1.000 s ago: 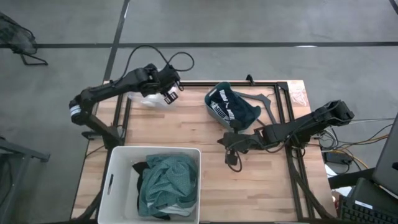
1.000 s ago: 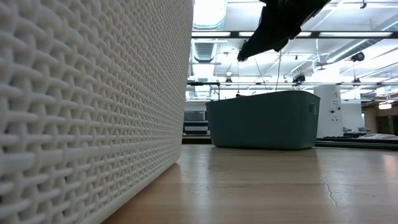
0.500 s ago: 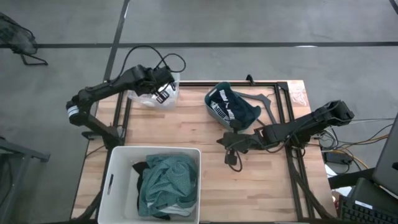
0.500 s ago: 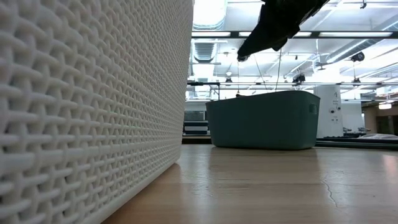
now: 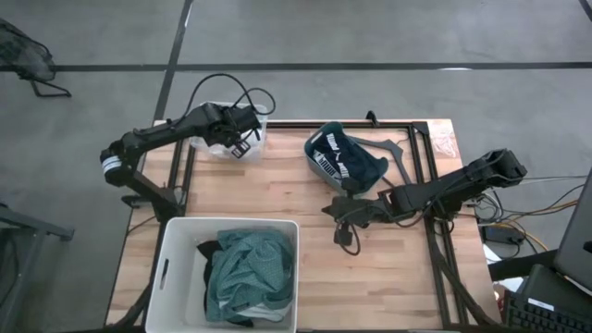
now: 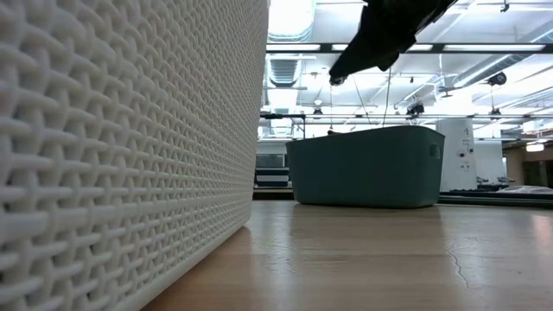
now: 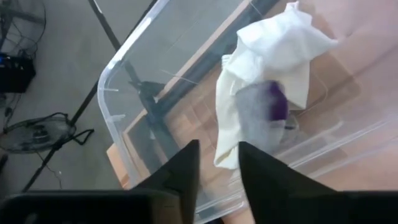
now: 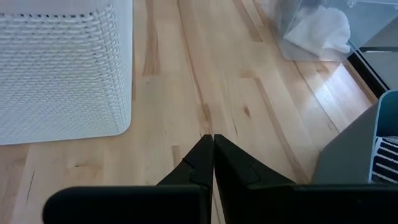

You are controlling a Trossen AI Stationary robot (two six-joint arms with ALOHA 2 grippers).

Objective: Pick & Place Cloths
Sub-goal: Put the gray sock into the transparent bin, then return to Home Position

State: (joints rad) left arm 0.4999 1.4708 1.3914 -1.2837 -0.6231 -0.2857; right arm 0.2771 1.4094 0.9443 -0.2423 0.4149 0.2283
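Observation:
A white cloth (image 7: pixel 267 68) lies crumpled in a clear plastic bin (image 7: pixel 118 93) at the table's far left corner (image 5: pixel 215 146). A blurred grey-and-purple patch shows in front of it. My left gripper (image 7: pixel 217 149) hangs above the bin (image 5: pixel 239 143), open and pointing steeply down, with the cloth below the gap. My right gripper (image 8: pixel 213 144) hovers shut and empty over the middle right of the table (image 5: pixel 328 211). A dark cloth with white stripes (image 5: pixel 338 157) lies in the teal basket (image 5: pixel 377 171). Teal-green (image 5: pixel 250 273) and black (image 5: pixel 208 250) cloths fill the white tub (image 5: pixel 171 268).
The white woven tub wall (image 6: pixel 121 147) fills the left of the low view, with the teal basket (image 6: pixel 363 168) behind it. A black frame (image 5: pixel 416 157) runs along the table's right side. Bare wood lies between tub, basket and bin (image 8: pixel 205 74).
My left gripper has gone toward the table's left edge and down over the clear bin, tipping more steeply downward. The white cloth now lies inside the bin below it.

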